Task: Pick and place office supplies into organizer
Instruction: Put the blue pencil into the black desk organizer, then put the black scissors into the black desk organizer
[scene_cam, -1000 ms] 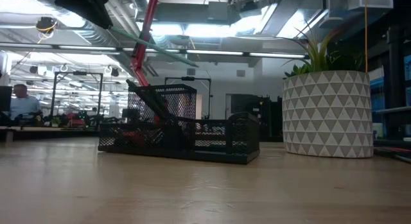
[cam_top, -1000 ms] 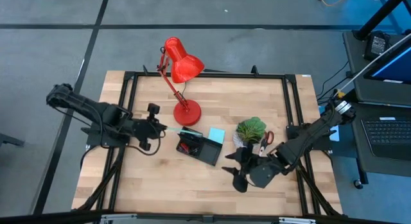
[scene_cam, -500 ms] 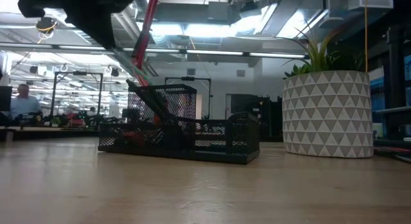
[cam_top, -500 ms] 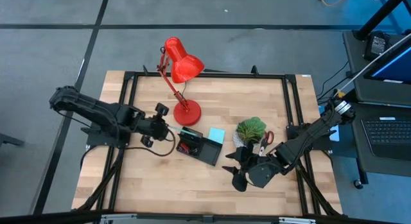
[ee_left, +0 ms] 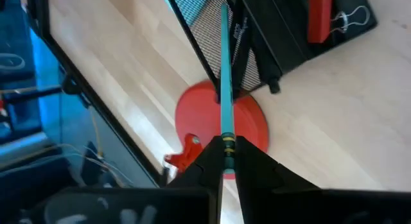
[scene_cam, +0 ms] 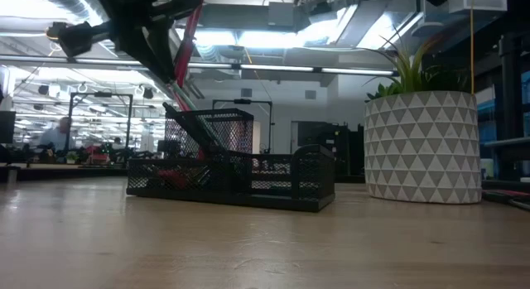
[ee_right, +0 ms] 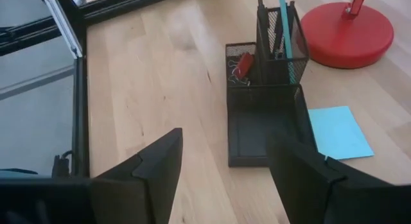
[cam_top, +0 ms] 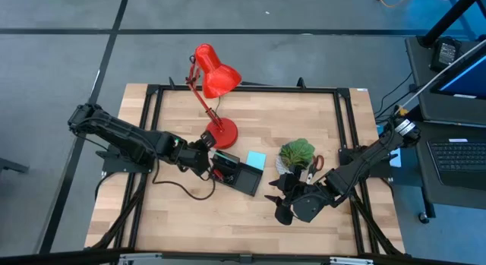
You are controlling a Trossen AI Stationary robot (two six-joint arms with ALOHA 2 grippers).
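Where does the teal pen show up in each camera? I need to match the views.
High: teal pen at the organizer's lamp-side end.
Low: not clearly identifiable.
Left wrist: pen runs from the left gripper into the mesh cup.
Right wrist: upright in the cup.
Shared landmark: red lamp base.

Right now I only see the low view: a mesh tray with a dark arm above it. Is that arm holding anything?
Observer: Yes. The left pincer grips a teal pen, and the pen's tip is inside the tall mesh cup of the organizer.
Operator: Is anything lying outside the tray?
Observer: A light blue sticky pad lies flat beside it, on the side toward the plant.
Operator: And the other arm?
Observer: The right pincer waits open beside the plant, facing the organizer.
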